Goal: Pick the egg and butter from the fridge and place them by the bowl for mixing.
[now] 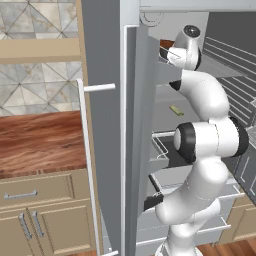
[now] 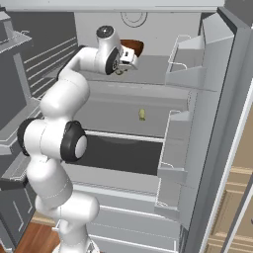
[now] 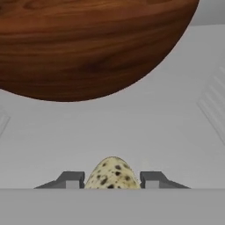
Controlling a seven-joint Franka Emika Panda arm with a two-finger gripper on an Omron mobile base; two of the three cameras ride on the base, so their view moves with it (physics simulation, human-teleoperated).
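Speckled egg point(image 3: 112, 174), upper fridge point(image 2: 207, 74) shelf, near side of wooden bowl point(image 3: 88, 44): clamped between tool point(image 3: 112, 179) fingertips, apparently for lifting out toward the mixing spot.

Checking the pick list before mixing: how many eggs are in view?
1. The speckled egg sits between the gripper's fingertips on the upper fridge shelf, near the wooden bowl. Others may be hidden behind it.

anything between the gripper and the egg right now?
No. In the hand view the speckled egg sits directly between the gripper fingertips, nothing in the gap. The reddish-brown wooden bowl lies beyond it on the same fridge shelf, behind the egg, not in the way.
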